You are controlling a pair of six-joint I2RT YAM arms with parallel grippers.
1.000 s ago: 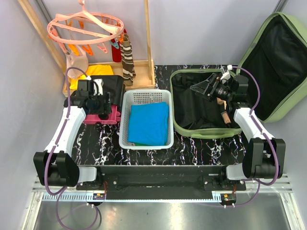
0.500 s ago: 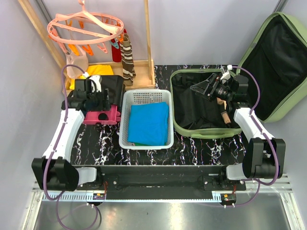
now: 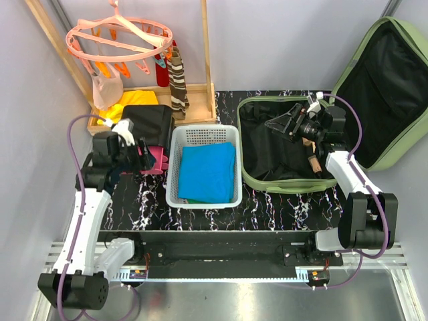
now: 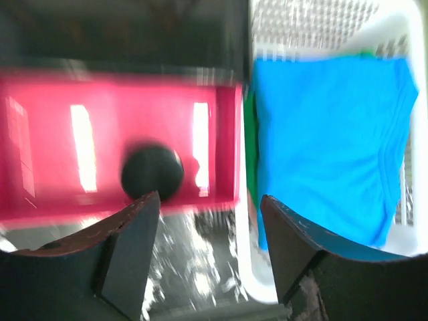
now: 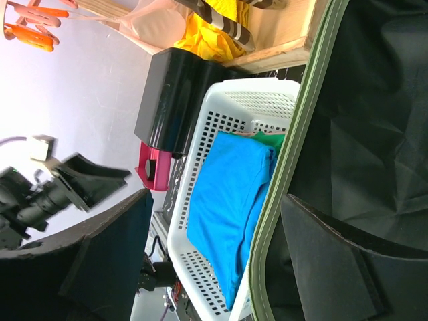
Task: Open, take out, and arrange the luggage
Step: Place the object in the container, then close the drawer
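Got the left gripper (image 4: 208,208) spread apart with nothing in it, hovering well above the left side of the table (image 3: 267,207), aimed at a pink tray (image 4: 67,147) with a round black thing (image 4: 152,172) on its near wall. Pretty blurry there, fyi. Just right of the tray, a white basket (image 3: 175,175) holding a blue cloth (image 3: 207,172). Behind the tray, a black case (image 3: 148,120). Same deal with the right gripper (image 3: 281,124): wide open, empty, hanging over the luggage (image 3: 281,185). Found that lying open at the table's right end, black lining up, lid (image 3: 384,80) tilted back off to the right.
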